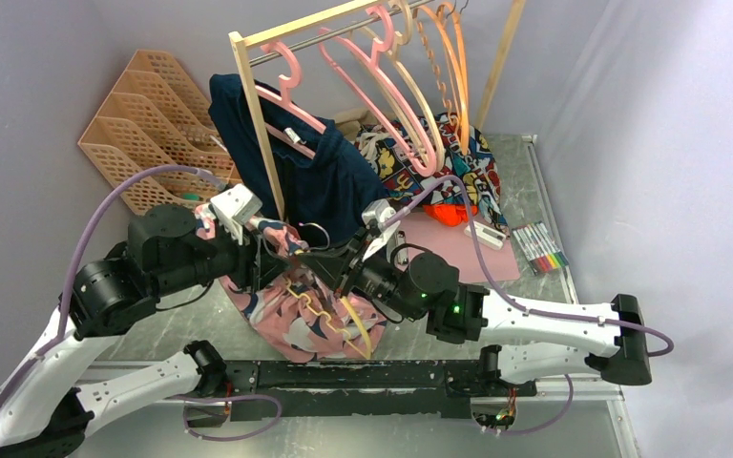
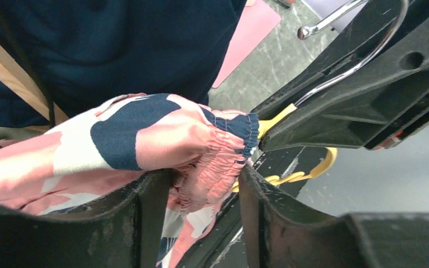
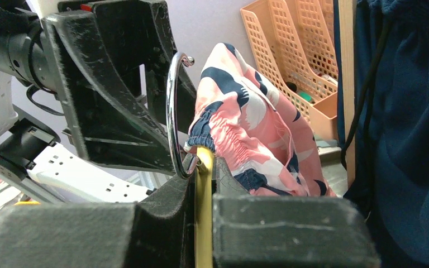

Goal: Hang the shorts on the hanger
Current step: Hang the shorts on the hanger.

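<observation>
Left wrist view: the soft, limp salmon-pink printed shorts [image 2: 162, 139] hang near-centre, their elastic waistband, likely the firmest hold, bunched between the left gripper's [image 2: 206, 184] jaws; whether they pinch it, I cannot tell. The right gripper [image 3: 204, 178] clamps the light, stiff pale yellow plastic hanger [image 3: 203, 212].

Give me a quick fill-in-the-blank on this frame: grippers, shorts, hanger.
1. The right gripper is shut on the pale ___ hanger.
2. The left gripper straddles the shorts' elastic ___.
3. The markers lie near the table's ___ edge.
Missing words: yellow; waistband; right.
</observation>
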